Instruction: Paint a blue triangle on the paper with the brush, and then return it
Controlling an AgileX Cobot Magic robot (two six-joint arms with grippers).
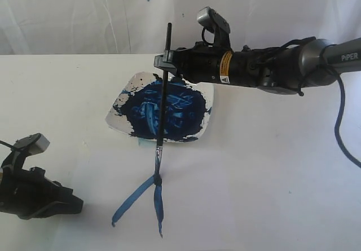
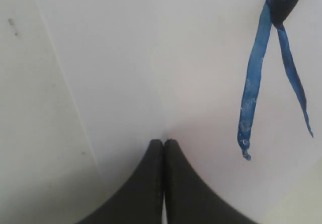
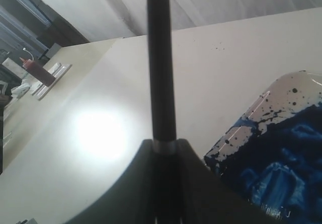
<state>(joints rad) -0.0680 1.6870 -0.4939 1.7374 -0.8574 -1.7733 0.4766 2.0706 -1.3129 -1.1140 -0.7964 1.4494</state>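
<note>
Black brush [image 1: 162,101] upright in right hand [image 1: 167,57]

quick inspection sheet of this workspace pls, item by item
surface: white table, paper lying flat
job's things: brush upright, tip at the strokes' apex; blue triangle shows two sides, third missing; plate smeared with blue paint
clutter: bottle and white items at the table's far edge
hands: right hand shut on brush; left hand shut, empty
cables: dark cable hanging off right arm
surroundings: white curtain behind
</note>
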